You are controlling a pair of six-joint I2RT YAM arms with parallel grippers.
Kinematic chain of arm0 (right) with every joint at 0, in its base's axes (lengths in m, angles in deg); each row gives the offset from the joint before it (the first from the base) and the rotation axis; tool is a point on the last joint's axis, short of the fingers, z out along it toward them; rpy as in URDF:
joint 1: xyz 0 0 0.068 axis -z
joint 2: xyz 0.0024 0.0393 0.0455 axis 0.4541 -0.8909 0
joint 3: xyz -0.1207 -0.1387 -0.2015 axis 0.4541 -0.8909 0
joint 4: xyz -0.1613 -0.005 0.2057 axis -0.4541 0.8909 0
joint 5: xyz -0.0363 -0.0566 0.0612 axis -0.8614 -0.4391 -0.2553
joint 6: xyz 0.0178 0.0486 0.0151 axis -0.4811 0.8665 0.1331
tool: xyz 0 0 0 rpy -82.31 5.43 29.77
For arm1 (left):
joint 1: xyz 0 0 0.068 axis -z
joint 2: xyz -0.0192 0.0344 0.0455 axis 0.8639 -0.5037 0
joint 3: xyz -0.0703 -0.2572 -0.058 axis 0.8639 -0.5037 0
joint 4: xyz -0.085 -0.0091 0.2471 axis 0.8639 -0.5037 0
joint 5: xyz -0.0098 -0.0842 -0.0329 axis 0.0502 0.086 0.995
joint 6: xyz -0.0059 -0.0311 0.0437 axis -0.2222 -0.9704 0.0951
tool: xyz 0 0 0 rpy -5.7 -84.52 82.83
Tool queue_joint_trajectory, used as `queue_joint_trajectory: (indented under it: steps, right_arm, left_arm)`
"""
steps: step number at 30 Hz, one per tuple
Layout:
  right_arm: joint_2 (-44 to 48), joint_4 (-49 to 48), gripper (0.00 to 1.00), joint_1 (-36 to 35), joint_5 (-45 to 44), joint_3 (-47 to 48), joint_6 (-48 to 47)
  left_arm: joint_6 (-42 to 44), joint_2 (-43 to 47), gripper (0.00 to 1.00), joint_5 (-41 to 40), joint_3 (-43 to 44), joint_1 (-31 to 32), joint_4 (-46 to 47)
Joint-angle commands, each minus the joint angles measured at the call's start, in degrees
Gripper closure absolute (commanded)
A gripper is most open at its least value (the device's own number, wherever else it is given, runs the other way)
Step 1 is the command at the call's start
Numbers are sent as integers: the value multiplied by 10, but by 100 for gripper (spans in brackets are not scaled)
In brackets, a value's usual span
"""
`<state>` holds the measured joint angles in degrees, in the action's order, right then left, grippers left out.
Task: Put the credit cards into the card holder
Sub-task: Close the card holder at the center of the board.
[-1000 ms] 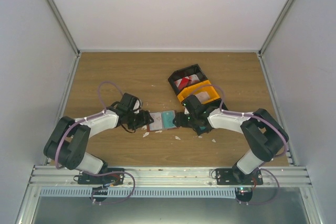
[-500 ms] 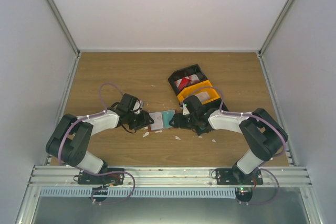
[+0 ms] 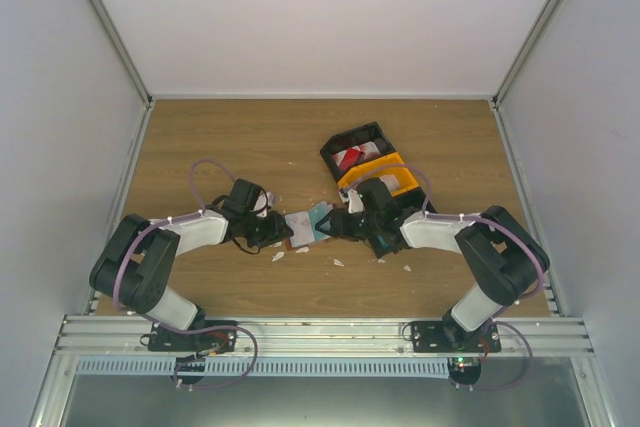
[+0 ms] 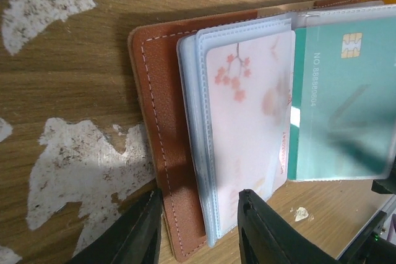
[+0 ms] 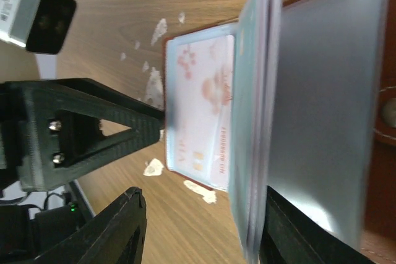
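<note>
The card holder (image 3: 303,230) was found lying open on the desk (image 3: 220,137), midway between the two arms, with its brown leather cover (image 4: 162,153) flat on the wood. A pink blossom-printed card (image 4: 250,109) and a teal card (image 4: 343,103) were seen already seated in its clear sleeves. A second before, the sleeves had lain flat. The teal-bearing leaves (image 5: 257,122) had since been raised on edge, and the right gripper (image 5: 201,197) had been brought in towards the holder. Its jaws were held apart, the raised leaves standing between them and clear of at least one. The left gripper (image 4: 198,199) had been narrowed over the same interval. Its jaws were set astride one edge of the cover and sleeves, but it could not be told whether they were clamped on it. It was judged that a fresh sleeve was being exposed for the next card. Behind the right arm, a black bin (image 3: 352,135) was noted to hold a red-and-white card (image 3: 350,157). The orange bin (image 3: 410,179) just beside it held a pale card (image 3: 388,183), partly hidden by the arm. Both cards remained to be transferred. White scraps (image 3: 278,256) were scattered near the holder.
</note>
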<state>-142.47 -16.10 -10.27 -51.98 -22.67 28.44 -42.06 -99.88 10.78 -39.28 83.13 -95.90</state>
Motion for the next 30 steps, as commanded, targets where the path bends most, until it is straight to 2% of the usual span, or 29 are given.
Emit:
queue_joint_trajectory:
  steps: [1, 14, 30]
  right_arm:
    - [3, -51, 52, 5, 33, -8, 17]
    - [26, 77, 54, 5, -90, 16, -33]
    - [15, 166, 54, 5, -206, 58, -81]
  left_arm:
    - [9, -13, 63, 3, -16, 1, 7]
    - [7, -4, 63, -6, -13, 1, 5]
    - [4, 2, 62, -16, -8, 0, -2]
